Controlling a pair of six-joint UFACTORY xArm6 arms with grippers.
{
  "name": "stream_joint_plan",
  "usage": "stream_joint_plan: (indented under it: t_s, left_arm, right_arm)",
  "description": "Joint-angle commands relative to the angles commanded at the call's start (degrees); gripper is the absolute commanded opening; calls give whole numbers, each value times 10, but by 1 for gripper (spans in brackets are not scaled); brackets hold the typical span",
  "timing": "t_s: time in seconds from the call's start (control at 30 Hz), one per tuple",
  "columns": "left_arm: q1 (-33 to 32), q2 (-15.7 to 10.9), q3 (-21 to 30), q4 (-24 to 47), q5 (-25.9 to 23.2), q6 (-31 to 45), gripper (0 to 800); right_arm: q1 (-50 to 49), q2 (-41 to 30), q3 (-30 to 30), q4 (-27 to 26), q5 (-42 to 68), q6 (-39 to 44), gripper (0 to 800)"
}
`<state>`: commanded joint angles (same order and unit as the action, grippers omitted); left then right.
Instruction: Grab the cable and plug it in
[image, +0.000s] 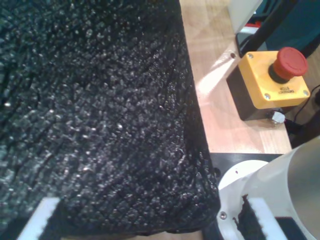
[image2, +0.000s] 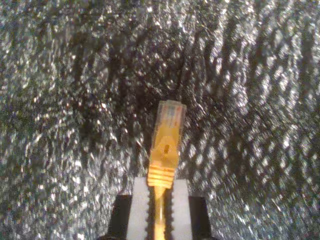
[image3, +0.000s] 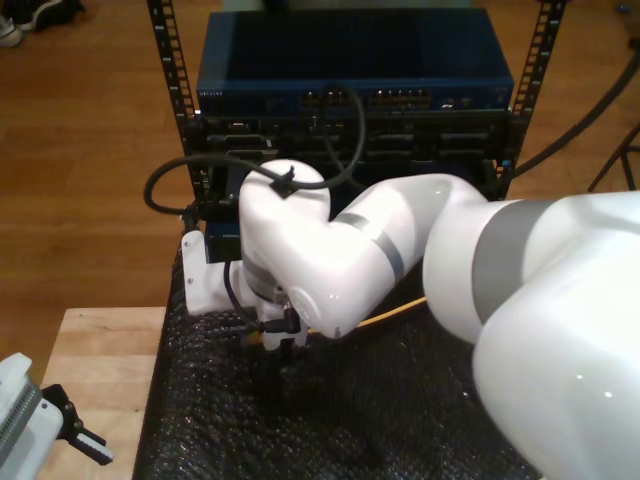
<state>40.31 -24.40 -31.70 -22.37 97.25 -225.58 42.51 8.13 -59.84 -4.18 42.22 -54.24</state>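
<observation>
The cable's clear plug and yellow boot stick out past my second gripper, whose white pads are shut on the yellow cable just behind the boot. The plug hangs over the black foam mat. In the exterior view my second gripper points down at the mat under the big white arm, and the cable trails off toward that view's right. My first gripper is open above the mat's edge, its white pads wide apart with nothing between them.
A network rack with rows of ports stands behind the mat. Beside the mat on the wooden table sits a yellow emergency-stop box with a red button, near a white arm base. A white device is at the exterior view's lower left.
</observation>
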Motion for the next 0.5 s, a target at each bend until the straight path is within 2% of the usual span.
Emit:
stream_joint_plan:
  t_s: [0.13,0.4,0.5]
  left_arm:
    - [0,0,0,-4,1,0,800]
    - [0,0,-1,-4,1,1,800]
    - [0,0,0,-4,1,1,800]
  right_arm:
    - [-1,3,2,18,2,-14,6]
    - [4,25,3,18,1,-14,6]
    - [4,40,0,17,0,-13,31]
